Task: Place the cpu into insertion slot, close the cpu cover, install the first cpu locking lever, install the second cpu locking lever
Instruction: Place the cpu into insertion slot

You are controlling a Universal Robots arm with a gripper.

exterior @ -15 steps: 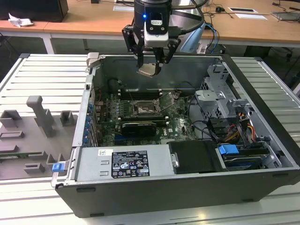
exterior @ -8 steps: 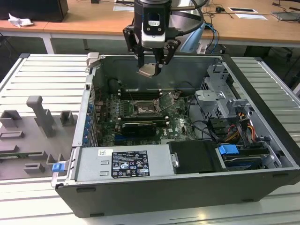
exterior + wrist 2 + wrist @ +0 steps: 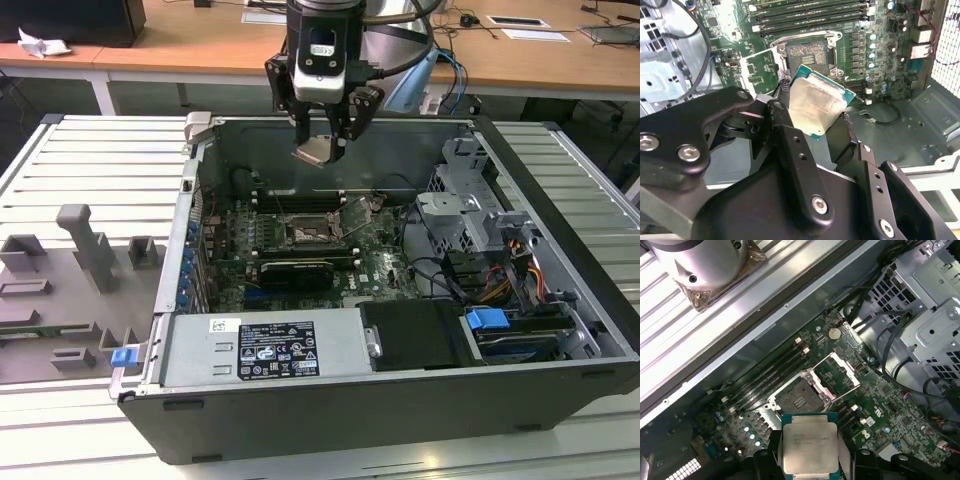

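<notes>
A slatted metal table [image 3: 100, 160] carries an open computer case [image 3: 400, 410]. A grey fixture plate [image 3: 60, 335] lies just beside the case, on the exterior view's left.

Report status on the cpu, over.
Gripper shut on cpu, high over case. Slot bare, cover open. Path down looks clear.

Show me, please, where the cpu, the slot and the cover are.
cpu [image 3: 810, 447]: first wrist view, middle of its metal face.
slot [image 3: 799, 399]: first wrist view, its contact field.
cover [image 3: 745, 75]: second wrist view, a rail of the open frame.
</notes>
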